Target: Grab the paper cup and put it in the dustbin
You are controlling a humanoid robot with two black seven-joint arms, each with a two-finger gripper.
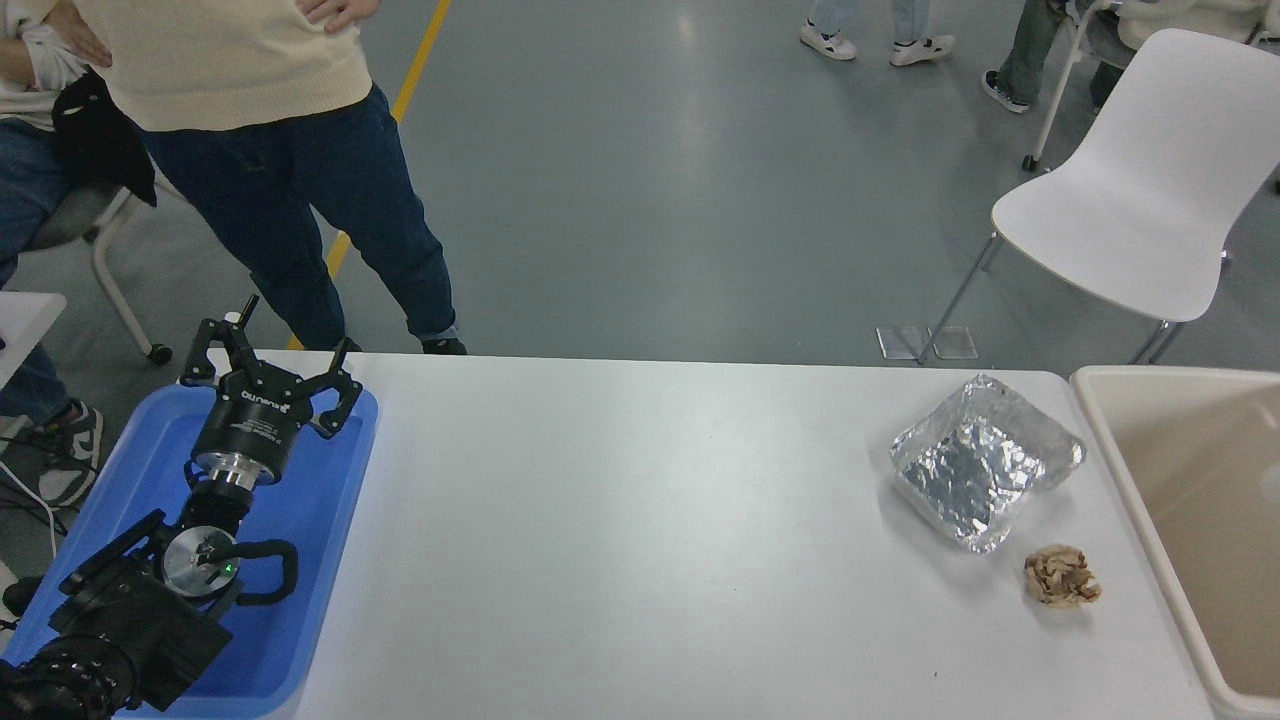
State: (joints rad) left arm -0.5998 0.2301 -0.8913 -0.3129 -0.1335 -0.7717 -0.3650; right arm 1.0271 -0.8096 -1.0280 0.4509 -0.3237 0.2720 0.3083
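Looking down from my remote station over the white table (620, 560), I find only the left gripper (268, 358) in view, parked over the blue tray (330, 520) at the lower left, its fingers spread wide and holding nothing; the right arm is nowhere in the picture, so I cannot speak for its fingers; the paper cup is not on the tabletop, and a faint pale patch at the right edge, inside the dustbin (1110, 440), may be it, though I cannot tell for certain; the dustbin stands flush against the table's right end, rim low enough, I judge, to take a drop from tabletop height; a foil tray (975, 465) sits open just left of the bin, with a crumpled brown paper ball (1062, 577) near it, both well apart from the left arm; a person (290, 170) stands at the far-left corner; my judgement is that the cup's drop is likely done.
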